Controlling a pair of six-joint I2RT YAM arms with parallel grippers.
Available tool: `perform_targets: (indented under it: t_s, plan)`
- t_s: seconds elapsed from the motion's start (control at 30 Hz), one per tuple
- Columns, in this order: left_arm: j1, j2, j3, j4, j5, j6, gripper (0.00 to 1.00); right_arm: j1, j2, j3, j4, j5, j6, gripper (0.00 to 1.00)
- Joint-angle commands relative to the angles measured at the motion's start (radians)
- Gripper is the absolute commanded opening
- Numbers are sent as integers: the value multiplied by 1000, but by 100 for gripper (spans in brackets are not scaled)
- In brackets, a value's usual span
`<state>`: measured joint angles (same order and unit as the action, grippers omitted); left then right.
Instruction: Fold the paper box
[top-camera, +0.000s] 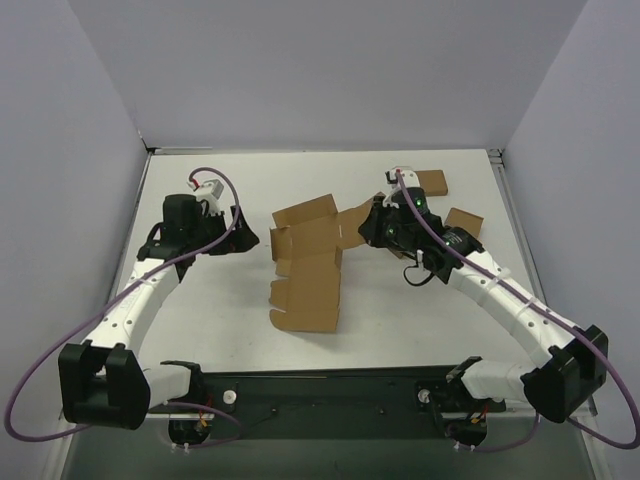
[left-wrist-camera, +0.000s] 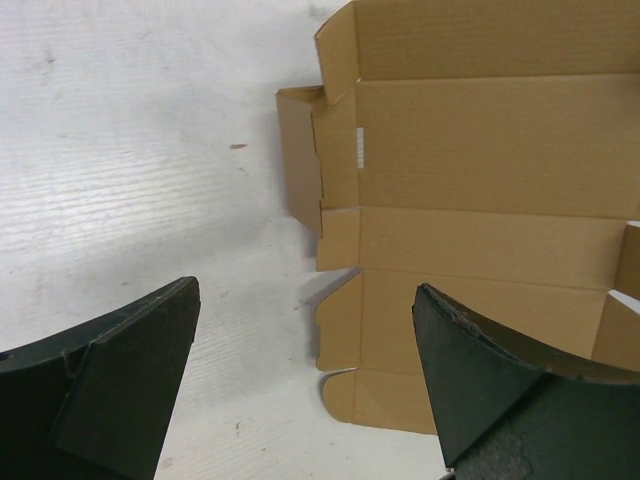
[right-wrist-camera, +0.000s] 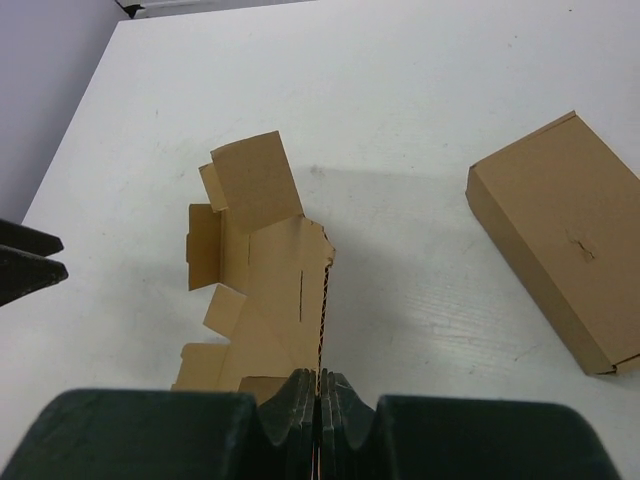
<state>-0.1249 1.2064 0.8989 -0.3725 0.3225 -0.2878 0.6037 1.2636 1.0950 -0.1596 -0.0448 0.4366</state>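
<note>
Right now the paper box (top-camera: 305, 265) lies mostly flat as an unfolded brown blank in the middle of the white table (top-camera: 400, 320), its long panels running from far to near and its small side tabs sticking out at the left edge. The right gripper (top-camera: 368, 228) has its fingers (right-wrist-camera: 340, 395) pressed together on the blank's right-hand flap, and the right wrist view shows the thin cardboard edge pinched between them, with that flap tilted up off the table. The left gripper (top-camera: 243, 238) sits just left of the blank, jaws spread wide and holding nothing; in its wrist view the blank's left tabs show between the two dark fingers (left-wrist-camera: 130, 380). Two closed brown boxes rest at the far right, one (top-camera: 432, 183) beyond the right gripper and one (top-camera: 465, 222) to its right
</note>
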Motion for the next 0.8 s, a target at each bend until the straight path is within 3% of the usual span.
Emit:
perform_targets:
  t_s: [0.0,0.77]
  plan:
    - [8,30,5,113,168,-56,97,1,-101,-10,-3,-18,24,0]
    - [-16,93,-15,181,273,-91,97,-5,-296,-38,5,-225,113,0]
